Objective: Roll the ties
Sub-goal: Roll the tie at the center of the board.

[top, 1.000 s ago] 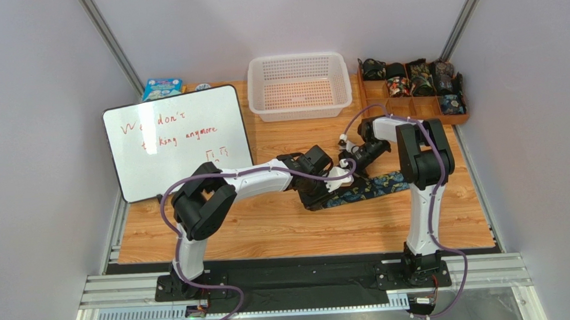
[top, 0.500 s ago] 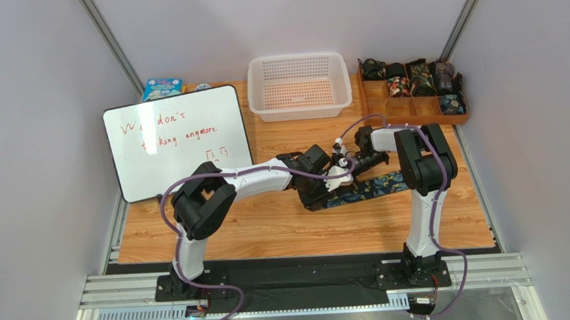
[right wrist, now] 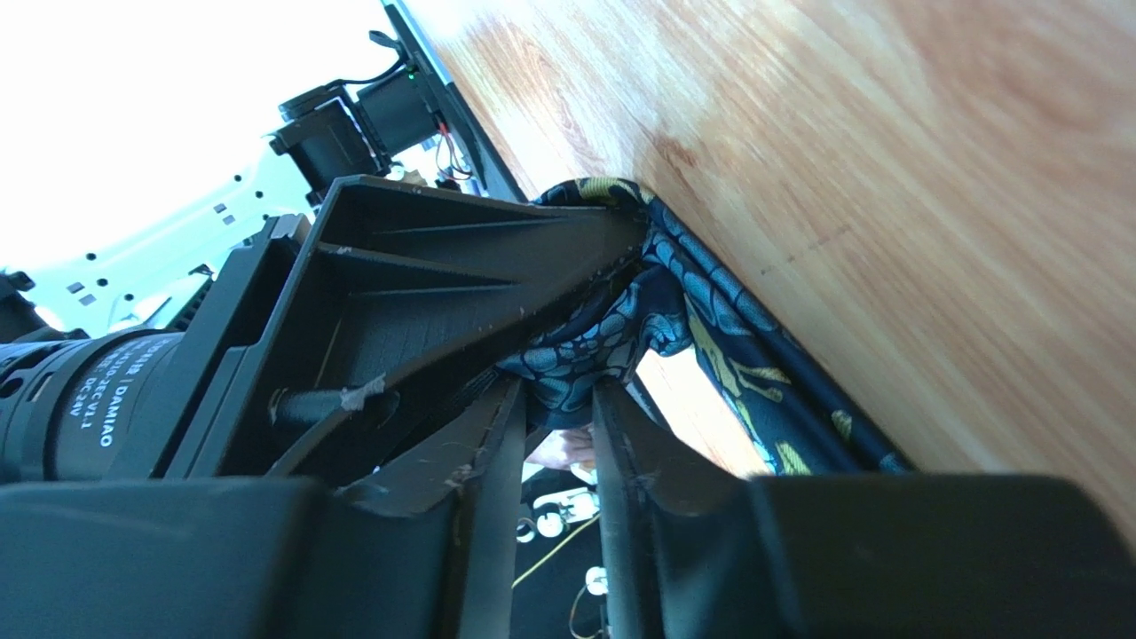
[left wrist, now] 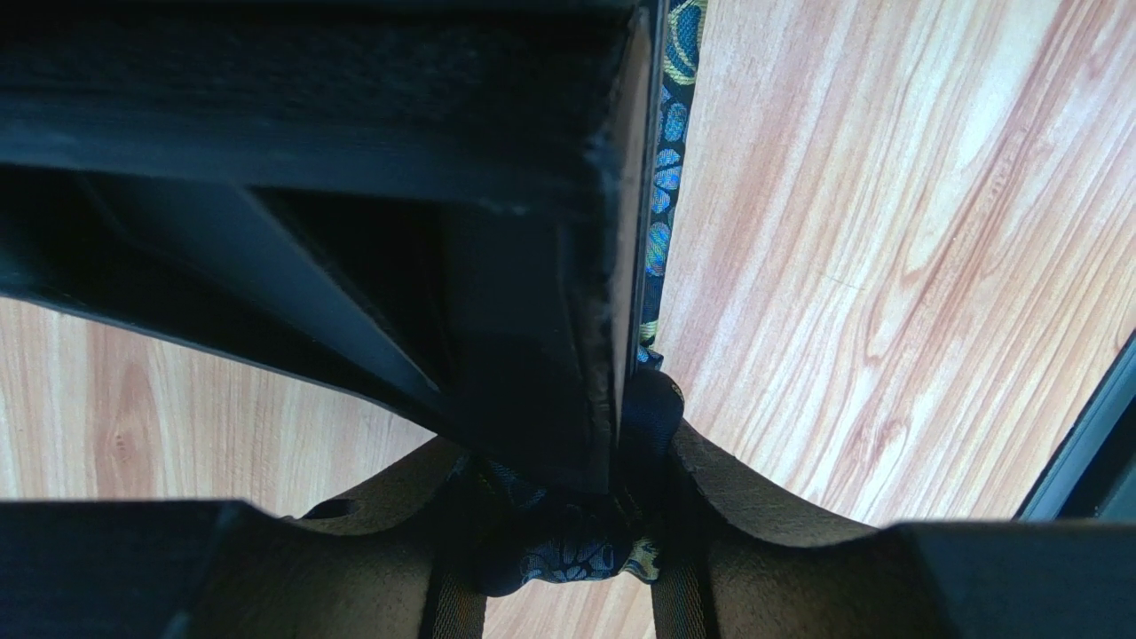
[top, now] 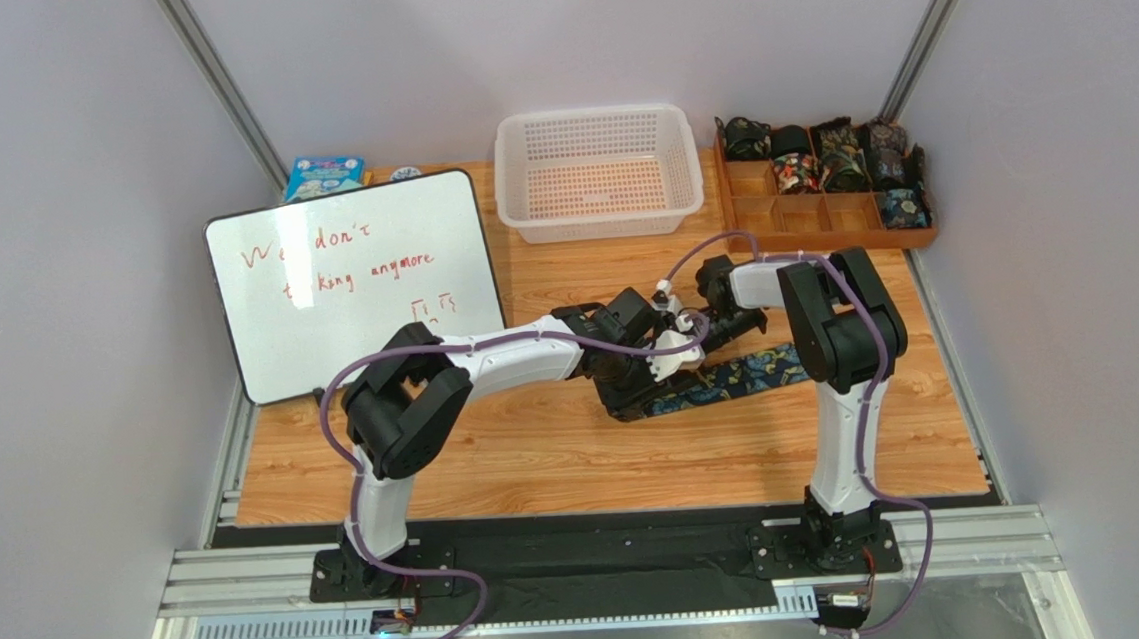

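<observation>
Top external view: a long black fabric necktie with teal and yellow paisley [top: 745,374] is laid flat on the wooden table [top: 541,465], its left end clamped by both left gripper [top: 635,390] and right gripper [top: 688,349], presumably so that a tight roll can be started.

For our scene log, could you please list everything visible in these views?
tie: one, black with teal and yellowish paisley, lying on the table right of centre, left end bunched up.
rolled ties: several, dark prints, in the organizer; exact count unclear.
organizer: one, wooden, far right corner.
basket: one, white, far centre.
whiteboard: one, white with red writing, left side.
packet: one, blue, behind the whiteboard.
table: one, light wood.
left arm: one, white and black.
right arm: one, white and black.
left gripper: black, pinching the tie's bunched end.
right gripper: black, pinching the same end.
</observation>
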`<control>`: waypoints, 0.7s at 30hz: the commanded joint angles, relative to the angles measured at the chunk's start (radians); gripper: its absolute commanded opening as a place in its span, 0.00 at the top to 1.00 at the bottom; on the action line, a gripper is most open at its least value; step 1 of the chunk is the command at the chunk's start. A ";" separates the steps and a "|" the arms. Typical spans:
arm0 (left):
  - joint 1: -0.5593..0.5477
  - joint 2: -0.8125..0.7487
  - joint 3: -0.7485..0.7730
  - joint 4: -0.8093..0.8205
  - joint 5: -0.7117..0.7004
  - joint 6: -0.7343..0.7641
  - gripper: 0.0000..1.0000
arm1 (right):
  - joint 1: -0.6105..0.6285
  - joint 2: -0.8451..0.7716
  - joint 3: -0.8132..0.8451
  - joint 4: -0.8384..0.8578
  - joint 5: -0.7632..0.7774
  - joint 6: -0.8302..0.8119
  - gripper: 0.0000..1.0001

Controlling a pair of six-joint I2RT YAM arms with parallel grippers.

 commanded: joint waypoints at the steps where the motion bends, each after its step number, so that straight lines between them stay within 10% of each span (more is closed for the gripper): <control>1: -0.008 0.069 -0.063 -0.125 0.024 -0.031 0.96 | 0.021 0.014 -0.004 0.052 0.006 -0.007 0.73; 7: -0.008 0.064 -0.070 -0.122 0.023 -0.034 0.96 | 0.021 0.037 -0.004 0.046 0.084 -0.004 0.99; 21: 0.005 -0.090 -0.139 0.025 0.096 -0.051 0.53 | -0.020 0.052 0.004 0.024 0.262 0.001 1.00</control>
